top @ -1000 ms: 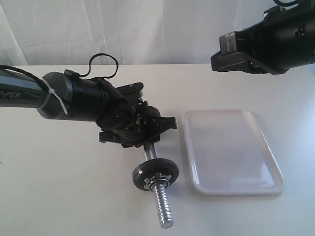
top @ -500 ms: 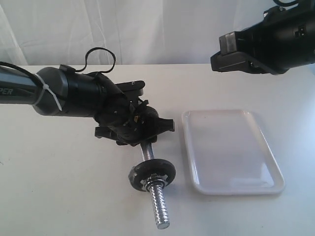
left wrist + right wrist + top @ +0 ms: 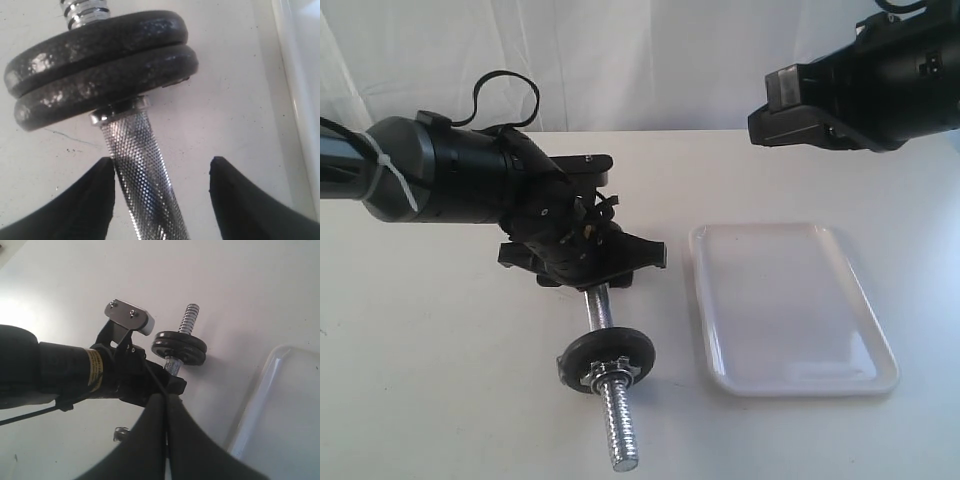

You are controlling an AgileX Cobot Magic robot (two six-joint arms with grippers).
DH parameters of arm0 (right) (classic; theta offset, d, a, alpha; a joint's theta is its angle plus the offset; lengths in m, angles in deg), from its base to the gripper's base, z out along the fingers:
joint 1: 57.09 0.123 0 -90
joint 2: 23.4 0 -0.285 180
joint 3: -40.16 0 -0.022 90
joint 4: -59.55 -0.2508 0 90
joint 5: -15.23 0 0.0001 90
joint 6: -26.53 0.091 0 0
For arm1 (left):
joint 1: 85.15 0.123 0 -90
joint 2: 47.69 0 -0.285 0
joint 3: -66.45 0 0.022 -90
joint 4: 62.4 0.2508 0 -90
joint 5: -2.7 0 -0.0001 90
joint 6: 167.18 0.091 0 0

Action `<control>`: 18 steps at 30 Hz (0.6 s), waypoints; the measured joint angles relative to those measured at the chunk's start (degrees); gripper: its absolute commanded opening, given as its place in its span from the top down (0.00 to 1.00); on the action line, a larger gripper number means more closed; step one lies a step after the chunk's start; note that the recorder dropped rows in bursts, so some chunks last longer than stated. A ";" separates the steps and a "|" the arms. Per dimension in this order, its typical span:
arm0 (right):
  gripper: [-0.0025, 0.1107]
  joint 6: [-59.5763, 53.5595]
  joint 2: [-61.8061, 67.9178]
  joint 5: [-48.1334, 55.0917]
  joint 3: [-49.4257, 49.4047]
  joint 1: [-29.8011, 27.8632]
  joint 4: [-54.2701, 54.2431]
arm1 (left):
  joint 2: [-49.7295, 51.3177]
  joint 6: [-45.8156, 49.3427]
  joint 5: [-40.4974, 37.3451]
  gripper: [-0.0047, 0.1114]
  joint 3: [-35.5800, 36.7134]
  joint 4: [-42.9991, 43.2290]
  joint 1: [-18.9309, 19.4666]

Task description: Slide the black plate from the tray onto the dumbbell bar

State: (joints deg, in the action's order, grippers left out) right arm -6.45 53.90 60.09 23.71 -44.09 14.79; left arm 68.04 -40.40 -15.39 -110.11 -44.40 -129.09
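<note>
Since the earlier frame, the dumbbell bar [image 3: 601,308] is shifted leftwards and nearer the camera in the exterior view, and the left gripper [image 3: 592,272] is drawn leftwards with it. Its jaws are seen apart, straddling the knurled shaft. One finger [image 3: 95,200] lies just beside the shaft and the other stands clear. Two black plates [image 3: 608,358] are seated face to face on the bar behind a chrome nut [image 3: 607,373], and the threaded end [image 3: 620,425] projects beyond them. Plates and bar are set on the white table [image 3: 440,400], near the white tray [image 3: 800,388] but apart from it. The right gripper [image 3: 166,400] is held above the table, fingers pressed together on nothing.
</note>
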 measured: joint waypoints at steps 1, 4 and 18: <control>0.98 0.00 0.00 0.00 0.00 0.00 0.00 | 0.00 0.14 -0.03 0.44 0.00 0.00 0.00; 0.98 0.00 0.00 0.00 0.00 0.00 0.00 | 0.00 0.47 -0.41 0.44 0.00 0.00 0.00; 0.98 0.00 0.00 0.00 0.00 0.00 0.00 | 0.00 1.58 -0.65 0.44 0.00 0.00 0.00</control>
State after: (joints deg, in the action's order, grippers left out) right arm -6.45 53.90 60.09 23.71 -44.09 14.79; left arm 68.04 -38.81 -16.04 -110.11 -44.40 -129.09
